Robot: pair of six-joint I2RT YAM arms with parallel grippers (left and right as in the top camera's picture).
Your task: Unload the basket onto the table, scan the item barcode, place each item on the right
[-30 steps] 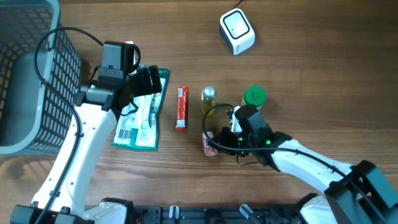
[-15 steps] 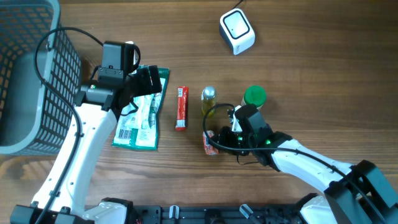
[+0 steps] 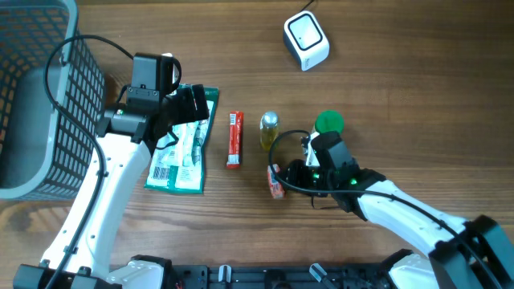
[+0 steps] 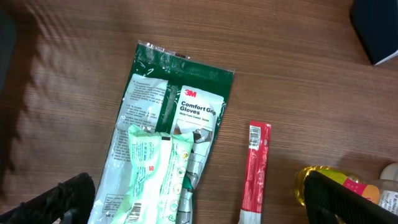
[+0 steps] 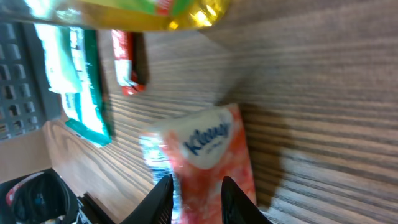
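Note:
A pink Kleenex tissue pack point(image 3: 275, 180) lies tilted on the wooden table, front of centre. My right gripper point(image 3: 289, 172) reaches it from the right. In the right wrist view its two fingers are opening at the near end of the pack point(image 5: 214, 155), one on each side, around the gripper's midpoint point(image 5: 196, 186). The white barcode scanner point(image 3: 306, 40) stands at the back right, far from the pack. My left gripper point(image 3: 189, 103) hangs wide open over a green gloves packet point(image 4: 168, 143), with nothing between the fingers point(image 4: 200, 202).
A red stick packet point(image 3: 234, 139), a yellow bottle point(image 3: 269, 130) and a green-lidded jar point(image 3: 328, 123) stand in a row just behind the tissue pack. A grey mesh basket point(image 3: 40, 88) fills the left edge. The gloves packet point(image 3: 181, 152) lies beside it.
The right gripper has shifted slightly right, and the tissue pack has moved with it and turned narrower. Its jaws have widened a little. The left arm has not moved.

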